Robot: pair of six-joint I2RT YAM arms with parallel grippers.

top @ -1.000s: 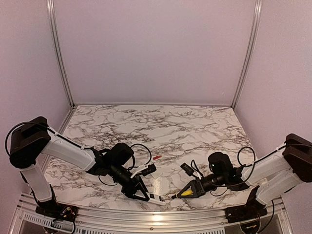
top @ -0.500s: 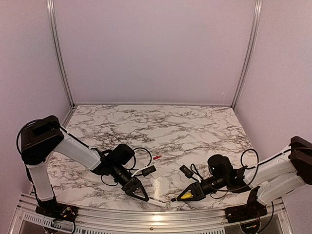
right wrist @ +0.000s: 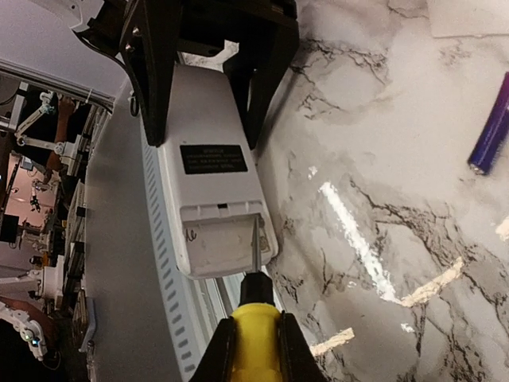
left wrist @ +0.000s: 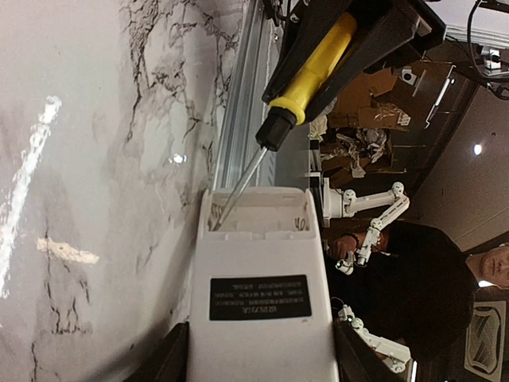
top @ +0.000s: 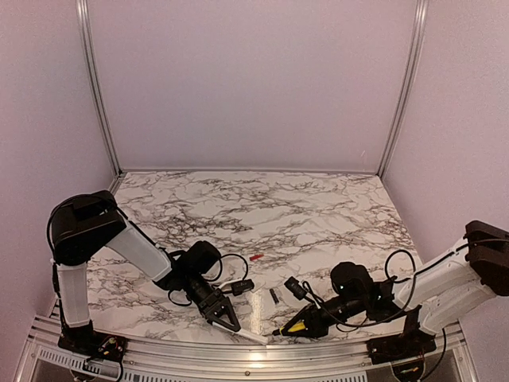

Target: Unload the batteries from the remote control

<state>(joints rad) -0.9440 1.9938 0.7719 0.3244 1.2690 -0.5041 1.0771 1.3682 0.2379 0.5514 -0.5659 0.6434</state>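
Note:
My left gripper (top: pixel 225 316) is shut on the white remote control (top: pixel 250 333) at the table's near edge, back side up. In the left wrist view the remote (left wrist: pixel 258 296) shows its dark label and an open, empty-looking battery compartment. My right gripper (top: pixel 308 321) is shut on a yellow-handled screwdriver (right wrist: pixel 254 338), whose tip rests inside the compartment (right wrist: pixel 216 243). The dark blue battery (right wrist: pixel 493 121) lies on the marble and also shows in the top view (top: pixel 273 295). The red battery (top: pixel 255 257) lies farther back.
A small white cover piece (top: pixel 259 302) lies on the marble between the grippers. The metal rail (left wrist: pixel 238 119) of the near table edge runs right under the remote's end. Cables trail behind both wrists.
Both grippers have come toward the near edge. The right gripper moved nearer the edge, bringing the screwdriver tip up to the remote's open end. The dark battery now shows beside the cover piece.

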